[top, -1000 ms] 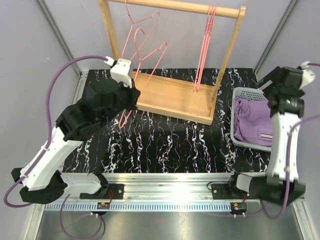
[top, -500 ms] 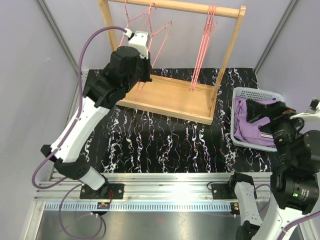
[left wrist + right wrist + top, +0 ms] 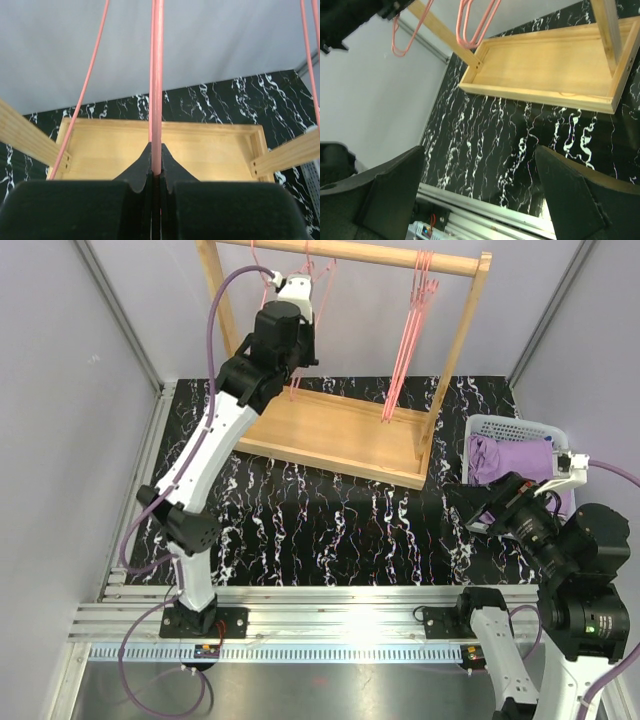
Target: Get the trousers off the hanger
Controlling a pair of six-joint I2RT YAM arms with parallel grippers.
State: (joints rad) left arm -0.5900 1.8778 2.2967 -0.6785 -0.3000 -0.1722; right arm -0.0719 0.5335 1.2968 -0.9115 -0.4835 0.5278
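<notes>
While the left gripper (image 3: 156,172) pinches one pink hanger (image 3: 157,100) up by the rack (image 3: 340,435) rail, the right gripper (image 3: 477,150) gapes wide over the table (image 3: 330,510); one pair of lilac trousers (image 3: 515,462) lies in the basket (image 3: 497,424); further hangers (image 3: 408,330), perhaps three, hang rightward

The table (image 3: 330,520) is black with white marble veining and a metal rail along its near edge. A wooden rack (image 3: 340,435) stands on the far middle, its tray-like base set slightly askew. A pale grey perforated basket (image 3: 500,423) sits at the right edge, just beside the rack's right end.
</notes>
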